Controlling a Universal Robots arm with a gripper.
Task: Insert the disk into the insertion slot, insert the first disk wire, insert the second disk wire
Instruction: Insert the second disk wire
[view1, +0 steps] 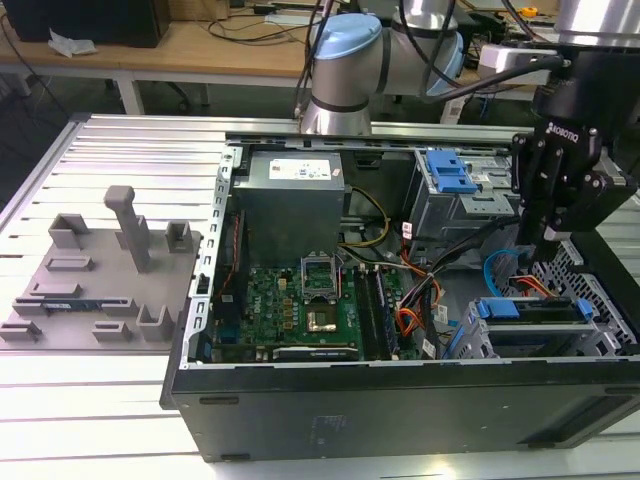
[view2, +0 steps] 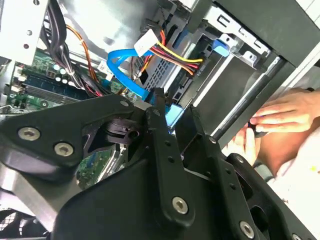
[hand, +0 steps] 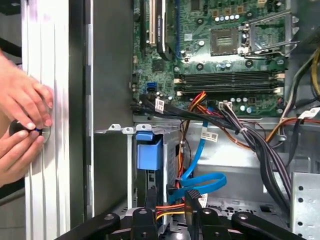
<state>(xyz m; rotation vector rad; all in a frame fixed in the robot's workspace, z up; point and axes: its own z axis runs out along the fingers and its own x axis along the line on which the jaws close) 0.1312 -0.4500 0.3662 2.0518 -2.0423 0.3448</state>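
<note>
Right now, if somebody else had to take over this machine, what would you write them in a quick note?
Gripper: low inside the computer case, just above the insertion slot.
Disk: in its blue carrier, sitting in the slot; that step looks done.
Blue data cable: one end right at the gripper; plugged or not, cannot tell.
Power wire: its connector appears plugged in.
A person's hands are just outside the case.
Left: seemingly only the blue data cable.

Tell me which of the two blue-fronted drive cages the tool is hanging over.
The tool hangs over the near cage, which holds the blue-framed disk. The other cage, with its blue latch, sits farther back beside the power supply.
</note>
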